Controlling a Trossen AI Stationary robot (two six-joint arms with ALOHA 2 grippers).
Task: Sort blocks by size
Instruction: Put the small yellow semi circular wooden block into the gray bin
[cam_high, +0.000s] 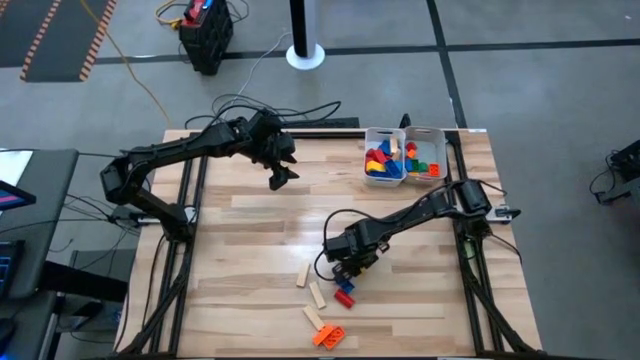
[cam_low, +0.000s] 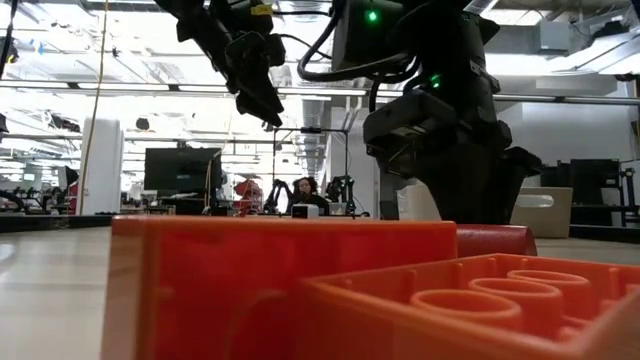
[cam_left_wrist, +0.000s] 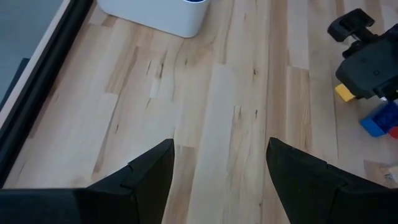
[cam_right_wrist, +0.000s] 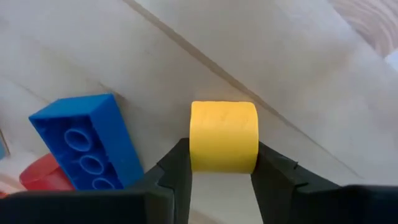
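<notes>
Broad bare wooden tabletop (cam_high: 260, 230) lay open mid-table, white plastic trays (cam_high: 405, 155) crowded the far right corner, pale wooden bars (cam_high: 316, 295) and orange studded brick (cam_high: 326, 336) (near front edge) cluttered the front.

Orange block (cam_low: 300, 290) blurred, edge-cropped

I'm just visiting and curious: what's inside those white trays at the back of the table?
The white trays hold a heap of small blocks: red, blue, yellow, orange and green, most in one compartment, a few in the other. Whatever lies under the heap is covered, and the tray floors barely show.
</notes>
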